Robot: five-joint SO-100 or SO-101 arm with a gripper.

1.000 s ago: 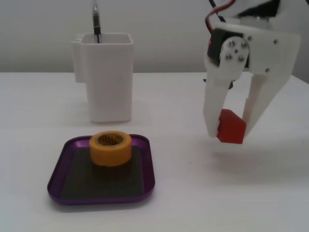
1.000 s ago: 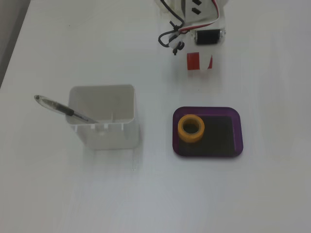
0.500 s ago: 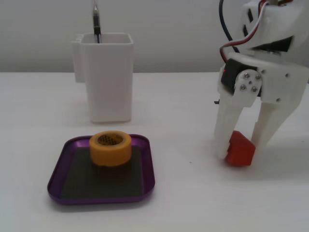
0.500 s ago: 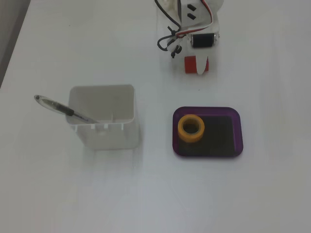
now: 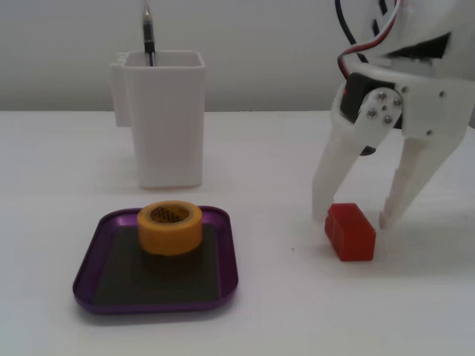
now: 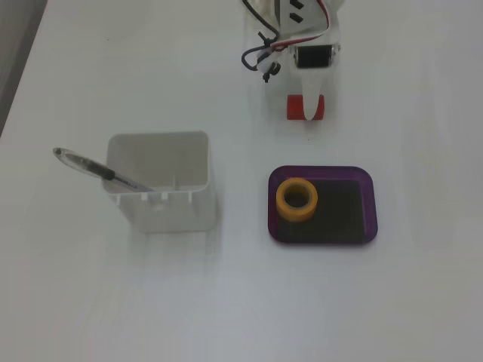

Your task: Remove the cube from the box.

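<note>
Presently the white table (image 5: 67,148) carries everything; the white arm (image 5: 415,81) reaches down at the right of a fixed view, its gripper (image 5: 355,215) partly open, fingers released and straddling the cube (image 5: 349,232) without a clear grip; the tall white container (image 5: 165,119) stands behind, a pen (image 6: 98,171) leaning inside it; the box (image 5: 89,271) lies on the table in front of it, well apart from the cube; a yellow-orange tape ring (image 5: 170,228) sits on the box floor; the cube rests on the table outside the box, beneath the gripper (image 6: 308,115) in a fixed view.
</note>
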